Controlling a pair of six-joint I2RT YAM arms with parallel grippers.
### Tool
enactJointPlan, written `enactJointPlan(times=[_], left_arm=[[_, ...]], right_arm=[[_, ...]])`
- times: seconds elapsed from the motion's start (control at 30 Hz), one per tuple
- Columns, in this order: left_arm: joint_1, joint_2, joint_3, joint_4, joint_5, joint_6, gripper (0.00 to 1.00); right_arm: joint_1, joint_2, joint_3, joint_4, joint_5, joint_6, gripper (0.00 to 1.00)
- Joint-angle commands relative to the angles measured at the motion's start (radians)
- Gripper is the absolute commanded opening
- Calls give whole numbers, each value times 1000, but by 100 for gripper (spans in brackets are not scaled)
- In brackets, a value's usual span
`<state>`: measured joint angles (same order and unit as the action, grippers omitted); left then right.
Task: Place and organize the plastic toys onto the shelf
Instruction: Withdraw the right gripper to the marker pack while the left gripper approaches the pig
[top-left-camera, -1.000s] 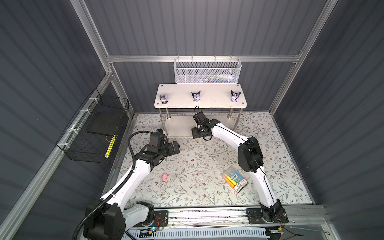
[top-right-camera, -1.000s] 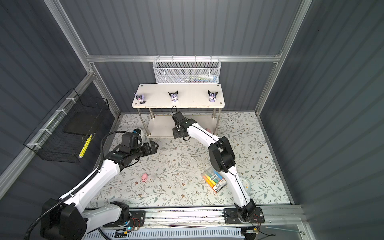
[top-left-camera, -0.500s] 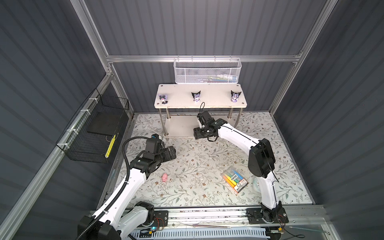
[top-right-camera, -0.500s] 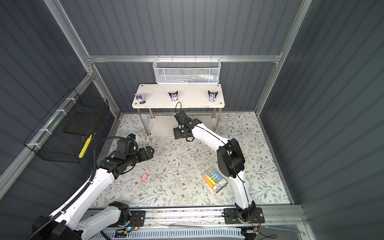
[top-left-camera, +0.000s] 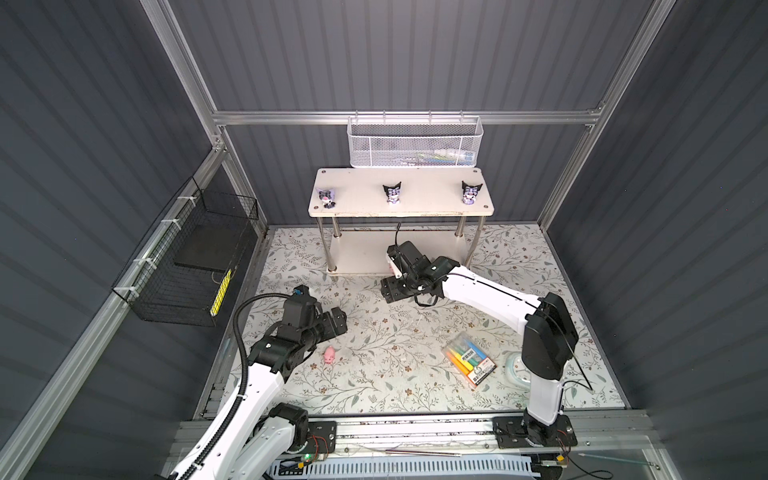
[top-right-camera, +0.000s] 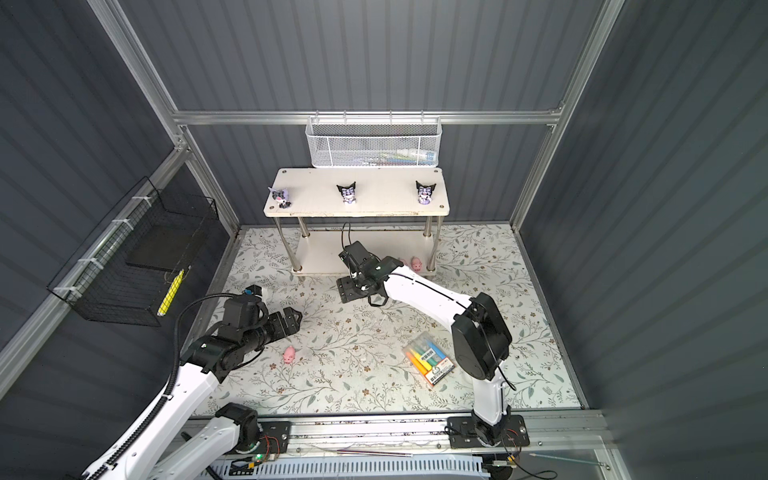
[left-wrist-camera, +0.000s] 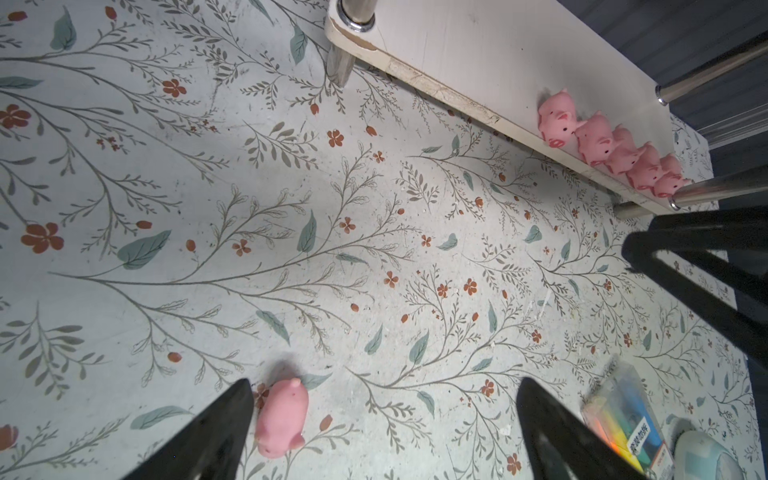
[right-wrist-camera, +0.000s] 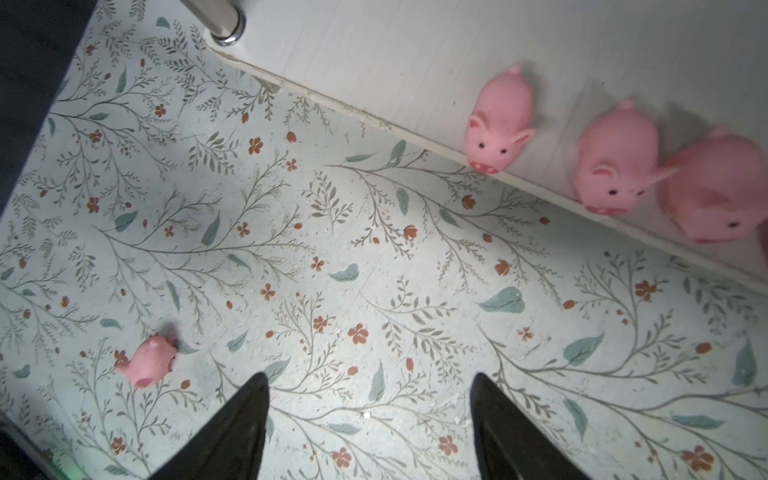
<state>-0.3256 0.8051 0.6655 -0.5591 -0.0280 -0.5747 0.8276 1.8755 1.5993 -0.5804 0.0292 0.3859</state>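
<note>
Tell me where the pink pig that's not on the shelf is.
In both top views the loose pig lies on the floral mat, left of centre, right beside the left gripper and well short of the shelf.

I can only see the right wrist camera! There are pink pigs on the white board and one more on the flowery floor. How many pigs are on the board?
Observer: Five pigs stand in a row along the front edge of the bottom board of the shelf. Your view cuts off the end of the row.
Kid: Is the other arm anywhere near the floor pig?
Observer: Yes. The left gripper is wide open right by the floor pig, which lies next to one finger. It is not holding it.
</note>
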Motion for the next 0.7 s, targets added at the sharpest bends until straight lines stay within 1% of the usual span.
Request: enactJointPlan(times=[0.0, 0.27, 0.37, 0.47, 0.57, 0.67], left_arm=[[4, -44, -22, -32, 26, -24, 98], [3, -120, -77, -38, 46, -58, 98], [3, -133, -94, -39, 45, -70, 98], [3, -137, -112, -34, 59, -84, 98], [2, -139, -133, -25, 71, -96, 98], [2, -149, -147, -34, 66, -102, 98]], right_arm=[[31, -71, -62, 23, 19, 21, 77], [84, -276, -276, 113, 10, 54, 82], [107, -343, -332, 114, 29, 66, 85], [131, -408, -386, 111, 63, 79, 88], [144, -478, -454, 129, 72, 108, 93], [152, -544, -531, 156, 69, 139, 95]])
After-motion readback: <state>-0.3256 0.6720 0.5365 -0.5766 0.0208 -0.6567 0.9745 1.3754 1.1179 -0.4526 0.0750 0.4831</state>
